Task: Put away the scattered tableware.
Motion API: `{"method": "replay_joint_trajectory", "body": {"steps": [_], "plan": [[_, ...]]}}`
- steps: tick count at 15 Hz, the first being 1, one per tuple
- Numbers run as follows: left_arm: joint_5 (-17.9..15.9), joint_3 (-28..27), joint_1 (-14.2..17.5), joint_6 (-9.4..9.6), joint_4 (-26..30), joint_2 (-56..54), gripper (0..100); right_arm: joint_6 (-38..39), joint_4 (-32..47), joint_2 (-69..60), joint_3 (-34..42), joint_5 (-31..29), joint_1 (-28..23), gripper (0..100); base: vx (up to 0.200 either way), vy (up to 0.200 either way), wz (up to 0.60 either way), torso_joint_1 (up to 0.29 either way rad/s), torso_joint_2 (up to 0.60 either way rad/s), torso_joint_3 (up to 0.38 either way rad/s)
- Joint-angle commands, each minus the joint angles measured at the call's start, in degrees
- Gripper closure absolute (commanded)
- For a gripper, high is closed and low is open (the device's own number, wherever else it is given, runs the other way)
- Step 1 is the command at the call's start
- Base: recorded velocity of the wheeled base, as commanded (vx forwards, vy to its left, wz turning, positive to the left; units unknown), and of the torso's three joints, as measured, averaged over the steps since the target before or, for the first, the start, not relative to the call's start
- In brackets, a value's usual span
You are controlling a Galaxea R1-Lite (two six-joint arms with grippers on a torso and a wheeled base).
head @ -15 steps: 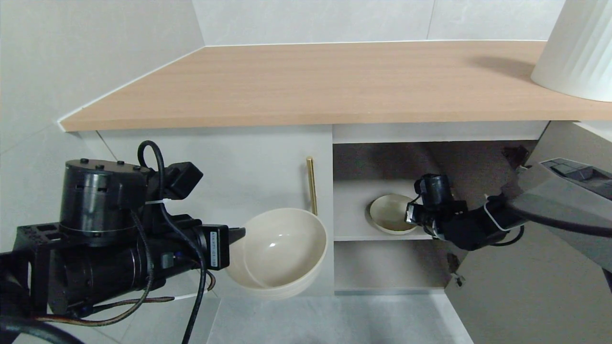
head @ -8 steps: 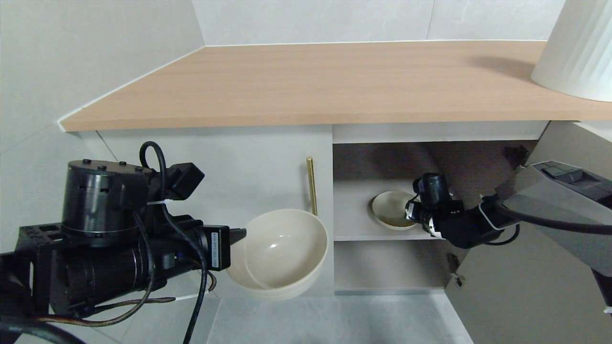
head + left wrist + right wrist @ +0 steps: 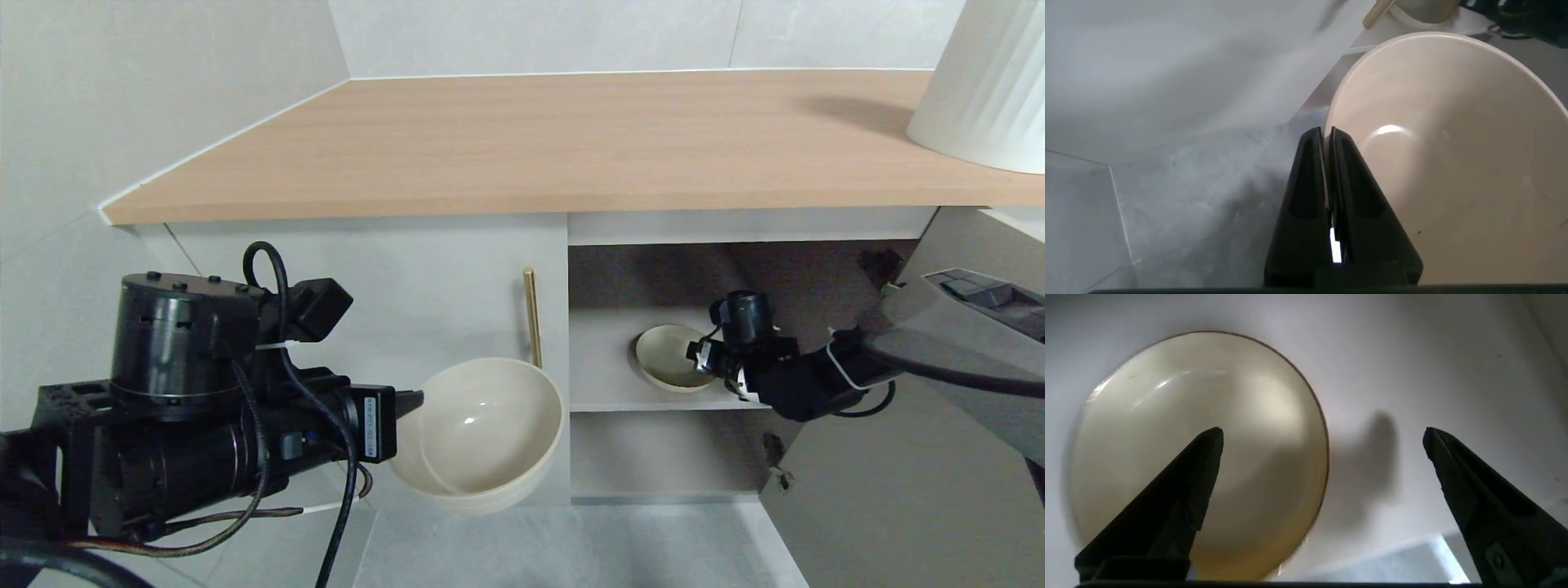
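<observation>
Bowl [image 3: 482,433] hangs pinched by its rim in the left gripper [image 3: 412,400], outside the shut door [image 3: 424,278], likely awaiting its turn. Right gripper [image 3: 1323,439] gapes wide and empty over the plate [image 3: 668,359] on the shelf [image 3: 604,392].

Cream bowl [image 3: 482,433], pale-yellow plate [image 3: 663,359]

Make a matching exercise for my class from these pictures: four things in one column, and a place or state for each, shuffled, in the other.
Things
1. large bowl
2. small dish
3. right gripper
4. gold handle

Places or states
A. on the closed cabinet door
B. open, by the small dish
C. held by its rim in the shut left gripper
D. lying on the shelf of the open compartment

Pairs: 1-C, 2-D, 3-B, 4-A
</observation>
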Motion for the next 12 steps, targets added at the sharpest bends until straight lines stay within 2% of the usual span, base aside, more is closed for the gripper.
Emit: {"method": "replay_joint_trajectory", "body": {"steps": [1,3,5,7,9,10,11,12], "plan": [[0.10,-1.58,-0.21,-0.02,-0.10,1.96,100,-0.02,0.42,-10.04,5.69,2.30,2.03,0,0.000,0.000,0.00,0.000,0.00,0.000],[0.98,-3.51,-2.23,-0.02,-0.10,4.07,100,-0.46,3.75,-20.06,11.85,9.41,5.11,0,0.000,0.000,0.00,0.000,0.00,0.000],[3.88,-3.95,-5.92,-0.02,-0.10,6.71,100,-0.55,11.23,-29.82,13.87,14.07,8.45,0,0.000,0.000,0.00,0.000,0.00,0.000],[7.66,-4.21,-8.65,0.07,-0.27,10.14,100,-0.63,20.37,-37.47,13.95,15.57,12.66,0,0.000,0.000,0.00,0.000,0.00,0.000],[10.47,-4.12,-11.90,0.07,-4.23,13.65,100,-0.63,28.45,-42.92,14.04,17.59,17.32,0,0.000,0.000,0.00,0.000,0.00,0.000],[11.44,-4.12,-12.52,0.07,-5.20,14.71,100,-0.81,30.21,-43.62,13.95,18.03,18.29,0,0.000,0.000,0.00,0.000,0.00,0.000],[15.48,-3.95,-13.92,1.12,-6.69,16.90,100,-2.74,34.69,-44.50,13.95,18.38,20.66,0,0.000,0.000,0.00,0.000,0.00,0.000],[17.85,-3.42,-14.10,2.53,-6.87,17.69,100,-3.45,36.45,-44.32,14.13,18.38,22.07,0,0.000,0.000,0.00,0.000,0.00,0.000]]}}
